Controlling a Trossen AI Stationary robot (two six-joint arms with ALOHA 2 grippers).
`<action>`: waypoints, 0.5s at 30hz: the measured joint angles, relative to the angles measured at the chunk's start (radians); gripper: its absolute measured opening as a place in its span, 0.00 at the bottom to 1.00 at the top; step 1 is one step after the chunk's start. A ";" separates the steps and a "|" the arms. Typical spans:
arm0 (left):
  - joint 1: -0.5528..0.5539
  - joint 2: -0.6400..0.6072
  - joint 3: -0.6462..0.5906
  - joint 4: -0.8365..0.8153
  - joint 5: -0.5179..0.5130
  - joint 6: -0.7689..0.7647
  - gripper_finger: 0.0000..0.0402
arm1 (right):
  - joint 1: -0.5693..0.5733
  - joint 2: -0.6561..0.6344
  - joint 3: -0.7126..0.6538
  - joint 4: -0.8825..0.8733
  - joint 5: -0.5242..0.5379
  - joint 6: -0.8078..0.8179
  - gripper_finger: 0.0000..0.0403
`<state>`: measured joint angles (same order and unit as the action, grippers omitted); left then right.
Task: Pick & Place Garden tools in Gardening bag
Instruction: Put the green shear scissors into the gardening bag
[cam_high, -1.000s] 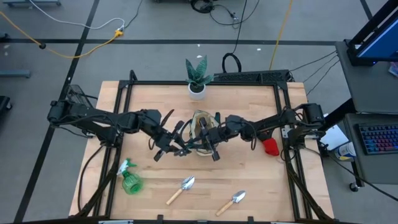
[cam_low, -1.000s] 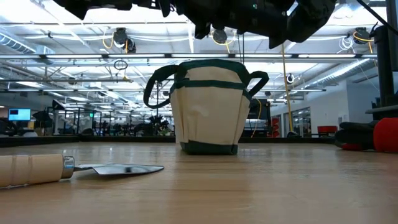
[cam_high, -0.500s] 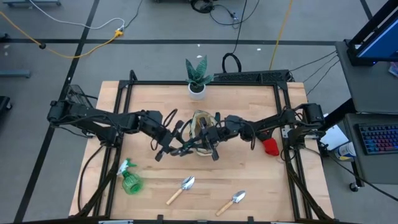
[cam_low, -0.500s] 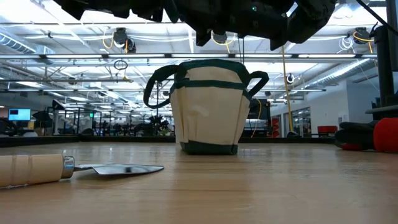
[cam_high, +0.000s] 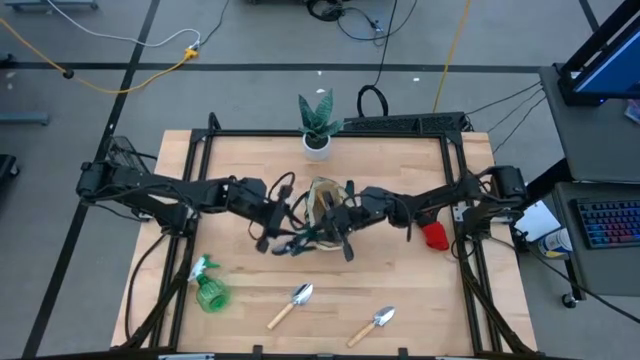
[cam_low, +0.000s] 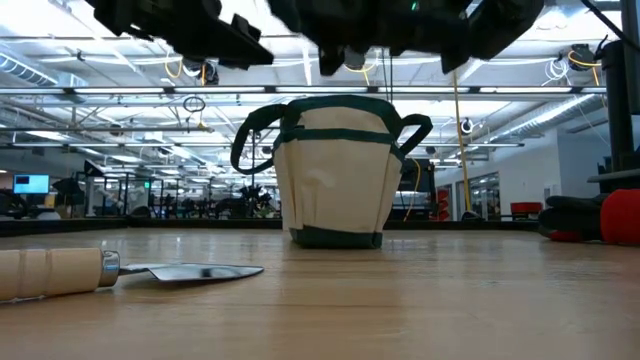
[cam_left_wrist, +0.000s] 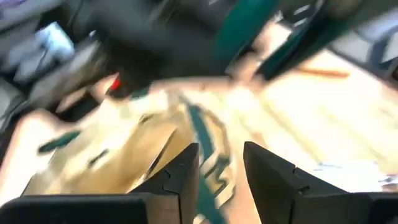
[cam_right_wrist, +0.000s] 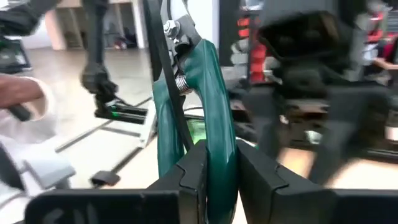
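Over the gardening bag, right claw (cam_right_wrist: 214, 168) grips unlabelled green pruners (cam_right_wrist: 193, 93).

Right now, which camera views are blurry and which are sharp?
Left wrist view: heavy motion blur, the bag smeared. Right wrist view: the pruners between the right end effector fingers are sharp, the background blurred. Low view: bag and trowel crisp, arms overhead smeared. High view: sharp throughout.

A pale wooden table (cam_high: 240, 185) carries the gardening bag (cam_high: 322, 196) at centre, a potted plant (cam_high: 318, 125), green spray bottle (cam_high: 209, 289), two trowels (cam_high: 292, 304) (cam_high: 372, 325) and a red item (cam_high: 435, 236).
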<state>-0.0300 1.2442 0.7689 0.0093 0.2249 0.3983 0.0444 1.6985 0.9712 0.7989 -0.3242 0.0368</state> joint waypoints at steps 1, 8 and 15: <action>0.000 0.000 0.000 -0.008 -0.020 -0.009 0.33 | 0.001 -0.012 -0.001 -0.014 -0.003 0.000 0.14; -0.002 0.000 0.000 -0.043 -0.134 -0.015 0.33 | -0.003 -0.093 -0.038 -0.086 0.014 0.004 0.14; -0.003 0.000 0.000 -0.042 -0.203 -0.061 0.33 | 0.007 -0.207 -0.071 -0.307 0.259 -0.003 0.14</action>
<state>-0.0330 1.2442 0.7689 -0.0326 0.0218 0.3368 0.0510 1.4918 0.9006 0.4922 -0.0651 0.0342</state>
